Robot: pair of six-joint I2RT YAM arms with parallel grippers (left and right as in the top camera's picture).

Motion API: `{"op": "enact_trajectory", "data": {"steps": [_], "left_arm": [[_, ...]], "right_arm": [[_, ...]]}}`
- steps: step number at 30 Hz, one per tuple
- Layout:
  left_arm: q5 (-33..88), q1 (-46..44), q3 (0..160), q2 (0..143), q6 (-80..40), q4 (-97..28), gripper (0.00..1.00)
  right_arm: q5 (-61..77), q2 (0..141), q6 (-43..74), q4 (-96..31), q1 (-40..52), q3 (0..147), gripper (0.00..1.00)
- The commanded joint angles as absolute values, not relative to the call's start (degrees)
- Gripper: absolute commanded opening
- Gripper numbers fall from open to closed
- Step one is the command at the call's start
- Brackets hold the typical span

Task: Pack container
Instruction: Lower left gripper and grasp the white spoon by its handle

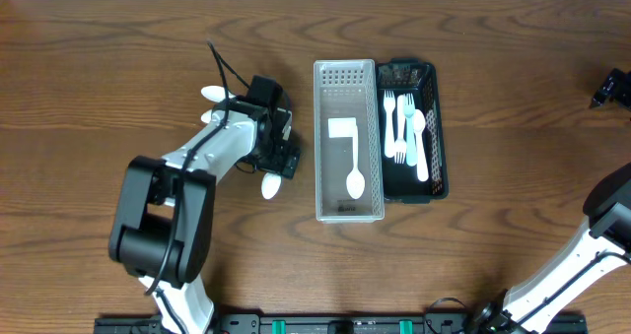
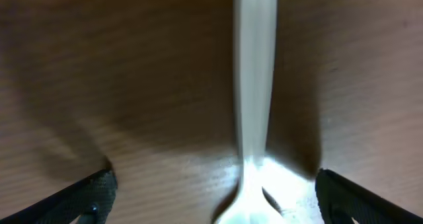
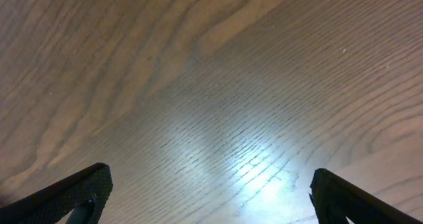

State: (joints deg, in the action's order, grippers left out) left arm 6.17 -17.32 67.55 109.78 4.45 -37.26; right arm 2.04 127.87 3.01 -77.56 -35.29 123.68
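Table [image 1: 99, 38]. White container [image 1: 319, 147] dead centre, black basket [image 1: 441, 127] touching at its 3 o'clock. Left pincer [image 2: 213, 187] spread, straddling loose spoon [image 2: 254, 85] at container's 9 o'clock (likely squared for a pinch). Right pincer [image 3: 211, 191] spread, parked far 3 o'clock.

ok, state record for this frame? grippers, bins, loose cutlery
left gripper: open, straddling a spoon handle on the table
right gripper: open, over bare table
clear bin: binned spoon, white square
black basket: forks, basket spoon
loose on table: two upper spoons, lower spoon, all by the left arm
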Motion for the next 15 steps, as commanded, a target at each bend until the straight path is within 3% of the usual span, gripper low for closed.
{"op": "enact_trajectory", "data": {"steps": [1, 12, 14, 15], "left_arm": [[6.20, -17.23, 67.68, 112.27, 3.95, -37.41, 0.98], [6.22, -17.23, 67.68, 112.36, 3.97, -36.95, 0.99], [6.22, -17.23, 67.68, 112.36, 3.97, -36.95, 0.87], [6.22, -17.23, 67.68, 112.36, 3.97, -36.95, 0.73]], "right_arm": [[1.91, 126.45, 3.81, -77.58, -34.96, 123.57, 0.99], [1.91, 126.45, 3.81, -77.58, -34.98, 123.57, 0.99], [1.91, 126.45, 3.81, -77.58, -34.96, 123.57, 0.99], [1.91, 126.45, 3.81, -77.58, -34.96, 123.57, 0.99]]}}
